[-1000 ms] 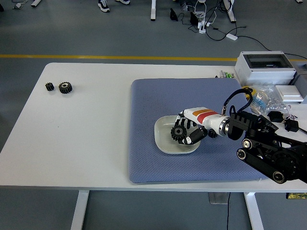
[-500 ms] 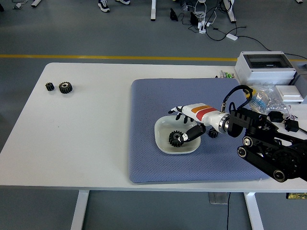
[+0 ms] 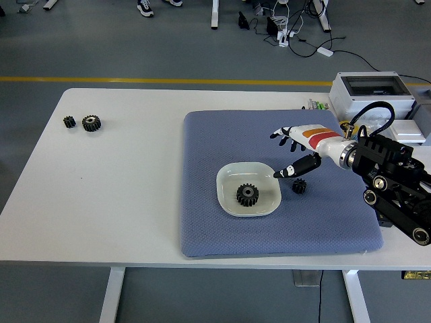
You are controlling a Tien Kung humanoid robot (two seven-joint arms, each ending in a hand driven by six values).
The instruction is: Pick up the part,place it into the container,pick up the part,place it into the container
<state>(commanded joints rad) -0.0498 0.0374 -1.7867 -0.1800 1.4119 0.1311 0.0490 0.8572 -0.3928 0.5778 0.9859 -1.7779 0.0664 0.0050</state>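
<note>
A black gear [image 3: 247, 195] lies flat in the white bowl [image 3: 229, 177] on the blue mat [image 3: 202, 222]. A smaller black gear [image 3: 300, 186] sits on the mat just right of the bowl. My right hand [image 3: 291, 149] hovers above and to the right of the bowl, fingers spread and holding nothing, with the thumb pointing left toward the bowl's right rim. Two more black gears, a small one [image 3: 69, 122] and a larger one [image 3: 91, 122], rest on the white table at the far left. The left arm does not show.
A grey electrical box [image 3: 374, 94] stands at the table's back right, with a white box [image 3: 407, 130], cables and a bag of small parts [image 3: 377, 141] beside it. Bare white tabletop [image 3: 121, 188] spans the left half.
My right hand let go of the large gear into the bowl, then opened and drew back up and to the right, away from the bowl.
</note>
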